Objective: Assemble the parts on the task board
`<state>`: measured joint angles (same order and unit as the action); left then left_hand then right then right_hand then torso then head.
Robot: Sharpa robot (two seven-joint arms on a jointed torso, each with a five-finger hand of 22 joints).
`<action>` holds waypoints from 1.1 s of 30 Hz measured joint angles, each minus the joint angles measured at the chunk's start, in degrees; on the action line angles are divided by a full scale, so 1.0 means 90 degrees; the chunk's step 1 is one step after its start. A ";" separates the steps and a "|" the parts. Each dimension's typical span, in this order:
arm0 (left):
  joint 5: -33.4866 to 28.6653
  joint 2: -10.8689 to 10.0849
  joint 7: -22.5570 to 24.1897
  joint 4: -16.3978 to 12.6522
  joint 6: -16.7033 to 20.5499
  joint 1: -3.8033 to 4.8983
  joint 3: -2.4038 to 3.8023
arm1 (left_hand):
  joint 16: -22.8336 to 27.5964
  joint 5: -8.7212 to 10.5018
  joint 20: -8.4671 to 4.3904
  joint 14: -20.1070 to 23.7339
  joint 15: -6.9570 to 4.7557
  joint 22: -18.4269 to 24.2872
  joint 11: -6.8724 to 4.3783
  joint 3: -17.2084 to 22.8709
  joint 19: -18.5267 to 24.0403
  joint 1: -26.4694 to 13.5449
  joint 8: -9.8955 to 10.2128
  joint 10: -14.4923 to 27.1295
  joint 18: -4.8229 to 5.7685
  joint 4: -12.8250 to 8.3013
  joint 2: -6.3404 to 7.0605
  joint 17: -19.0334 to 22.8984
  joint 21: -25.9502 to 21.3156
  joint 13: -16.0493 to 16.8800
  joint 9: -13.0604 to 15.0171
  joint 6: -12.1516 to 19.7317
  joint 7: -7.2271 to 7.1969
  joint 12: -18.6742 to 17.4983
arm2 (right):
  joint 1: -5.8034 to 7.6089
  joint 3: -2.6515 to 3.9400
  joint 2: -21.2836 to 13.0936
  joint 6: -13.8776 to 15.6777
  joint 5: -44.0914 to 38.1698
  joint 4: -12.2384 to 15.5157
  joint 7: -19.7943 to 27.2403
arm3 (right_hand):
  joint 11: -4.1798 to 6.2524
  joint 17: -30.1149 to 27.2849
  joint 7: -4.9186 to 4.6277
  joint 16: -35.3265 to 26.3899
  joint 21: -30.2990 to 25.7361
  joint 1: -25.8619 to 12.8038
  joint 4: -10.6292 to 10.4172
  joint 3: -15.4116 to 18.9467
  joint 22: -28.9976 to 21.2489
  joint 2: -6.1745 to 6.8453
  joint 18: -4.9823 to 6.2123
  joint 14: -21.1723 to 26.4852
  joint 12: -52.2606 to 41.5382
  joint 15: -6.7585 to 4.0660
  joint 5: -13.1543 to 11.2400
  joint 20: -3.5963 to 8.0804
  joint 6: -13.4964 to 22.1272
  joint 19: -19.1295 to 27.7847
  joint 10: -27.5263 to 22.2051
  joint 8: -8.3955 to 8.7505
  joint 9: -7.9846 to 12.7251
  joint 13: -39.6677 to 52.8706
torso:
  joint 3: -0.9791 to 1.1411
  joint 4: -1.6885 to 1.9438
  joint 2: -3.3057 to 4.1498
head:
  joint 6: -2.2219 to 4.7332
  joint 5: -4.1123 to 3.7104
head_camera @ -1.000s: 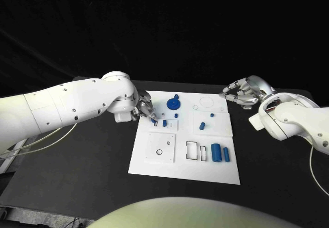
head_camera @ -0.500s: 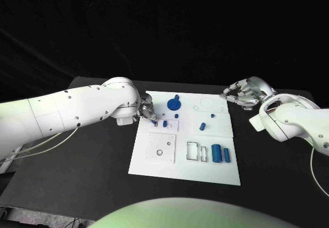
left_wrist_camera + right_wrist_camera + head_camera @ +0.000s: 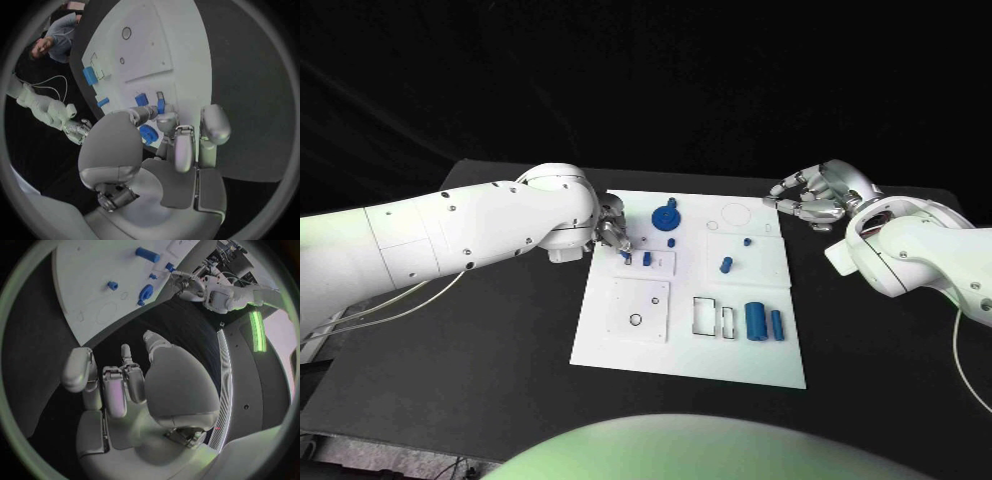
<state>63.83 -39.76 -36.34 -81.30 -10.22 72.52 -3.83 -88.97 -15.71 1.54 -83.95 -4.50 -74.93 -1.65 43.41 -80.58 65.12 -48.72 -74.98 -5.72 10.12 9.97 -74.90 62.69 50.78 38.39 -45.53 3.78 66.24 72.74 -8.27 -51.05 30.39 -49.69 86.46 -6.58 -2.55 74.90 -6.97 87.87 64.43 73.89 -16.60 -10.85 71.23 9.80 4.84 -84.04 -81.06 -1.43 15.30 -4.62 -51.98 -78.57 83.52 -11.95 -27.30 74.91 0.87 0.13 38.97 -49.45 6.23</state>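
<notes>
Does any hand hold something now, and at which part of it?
Cannot tell for the left hand: its fingers reach small blue parts, grip unclear. The right hand holds nothing.

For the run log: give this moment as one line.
left hand: fingers at small blue parts, grip unclear | right hand: off task board, holds nothing

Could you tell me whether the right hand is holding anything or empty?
Empty: the right hand hovers off the task board's far corner, its fingers loosely curled around nothing.
</notes>
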 measured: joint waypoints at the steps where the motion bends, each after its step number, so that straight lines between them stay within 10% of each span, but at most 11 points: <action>1: 0.0018 0.0001 -0.0003 -0.0005 -0.0001 -0.0001 0.0000 | 0.0000 -0.0008 0.0000 0.0000 0.0000 0.0000 0.0000 0.0000 0.0000 -0.0001 -0.0019 0.0000 0.0000 0.0000 0.0001 0.0000 0.0000 0.0000 0.0000 0.0000 0.0000 0.0000 | 0.0000 0.0000 0.0000 0.0000 0.0000 0.0000 0.0000 | 0.0000 0.0000 0.0000 0.0000 0.0000 0.0000 0.0000 0.0000 0.0000 0.0000 0.0000 0.0000 0.0000 0.0000 0.0000 0.0000 0.0000 0.0000 0.0000 0.0000 0.0000 0.0000 | 0.0000 0.0000 -0.0001 | -0.0002 0.0001; 33: 0.0010 -0.0022 -0.0038 -0.0059 -0.0120 -0.0011 0.0000 | 0.0000 -0.0371 -0.0022 0.0000 0.0000 0.0001 -0.0044 0.0164 -0.0022 -0.0228 -0.0124 -0.0044 0.0000 -0.0130 0.0127 0.0000 0.0079 0.0032 0.0025 -0.0031 -0.0011 0.0032 | -0.0003 0.0000 0.0016 -0.0003 0.0003 -0.0014 0.0000 | 0.0000 0.0000 0.0000 0.0000 0.0000 0.0000 0.0000 0.0000 0.0000 0.0000 0.0000 0.0000 0.0000 0.0000 0.0000 0.0000 0.0000 0.0000 0.0000 0.0000 -0.0010 0.0003 | 0.0003 0.0002 -0.0001 | -0.0023 0.0024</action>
<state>63.92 -39.96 -36.68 -81.83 -11.30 72.43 -3.83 -88.97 -19.05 1.34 -83.95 -4.50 -74.92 -2.04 44.89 -80.78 63.07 -49.84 -75.38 -5.72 8.95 11.12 -74.90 63.40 51.07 38.62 -45.81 3.68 66.53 72.71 -8.27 -50.91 30.36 -49.67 86.33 -6.58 -2.55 74.90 -6.97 87.87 64.43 73.89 -16.59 -10.85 71.23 9.80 4.84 -84.04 -81.06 -1.43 15.30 -4.62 -51.98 -78.57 83.52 -11.95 -27.39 74.93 0.90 0.15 38.97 -49.66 6.45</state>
